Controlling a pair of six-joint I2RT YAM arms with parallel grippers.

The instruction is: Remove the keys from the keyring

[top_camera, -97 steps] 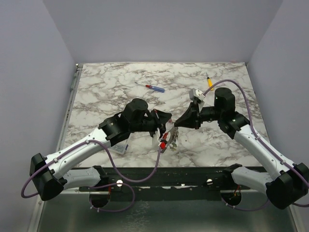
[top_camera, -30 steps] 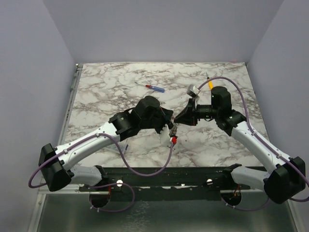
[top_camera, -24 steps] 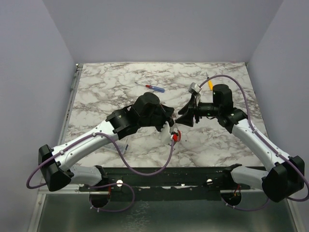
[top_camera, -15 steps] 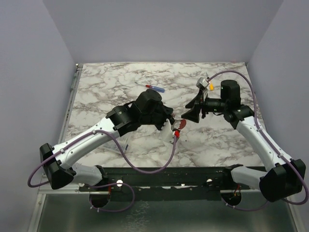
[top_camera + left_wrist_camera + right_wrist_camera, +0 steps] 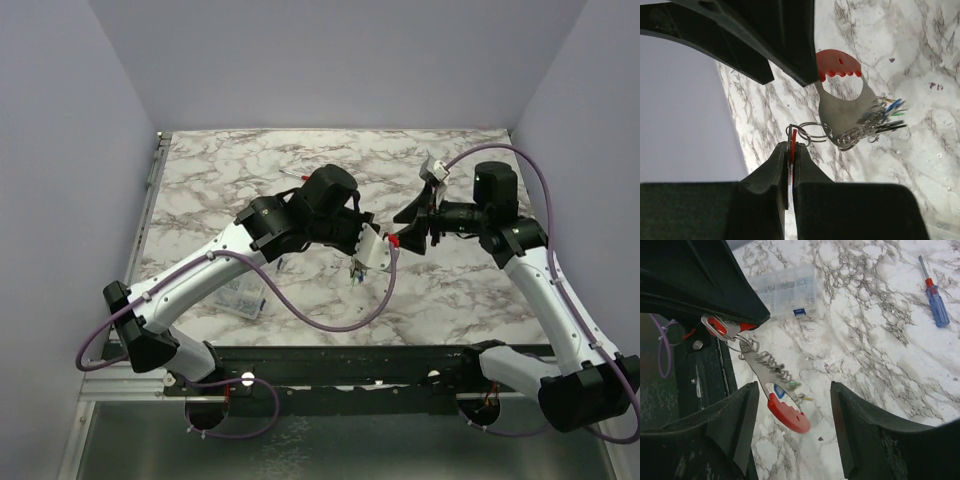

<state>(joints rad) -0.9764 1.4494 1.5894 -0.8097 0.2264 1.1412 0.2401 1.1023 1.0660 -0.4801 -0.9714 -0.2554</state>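
My left gripper (image 5: 791,147) is shut on a thin red tab that wire rings link to the keyring (image 5: 840,102), a grey plate with a red curved top. The whole set hangs above the marble table (image 5: 230,190). The keys (image 5: 886,117), tiny with blue, green and yellow heads, bunch at the plate's side. My right gripper (image 5: 794,392) stands open by the keyring's red end (image 5: 789,421), which lies nearer its left finger (image 5: 742,415). From above, the left gripper (image 5: 377,250) and the right gripper (image 5: 405,238) meet at mid-table, with the keys (image 5: 355,272) dangling below.
A clear compartment box (image 5: 787,290) lies on the table near the left arm, also visible from above as the box (image 5: 240,295). A blue-and-red screwdriver (image 5: 936,302) lies further back. The black frame rail (image 5: 330,365) runs along the near edge.
The left arm has carried the keyring up and to the right. The right gripper has opened from nearly shut and drawn back to the right.
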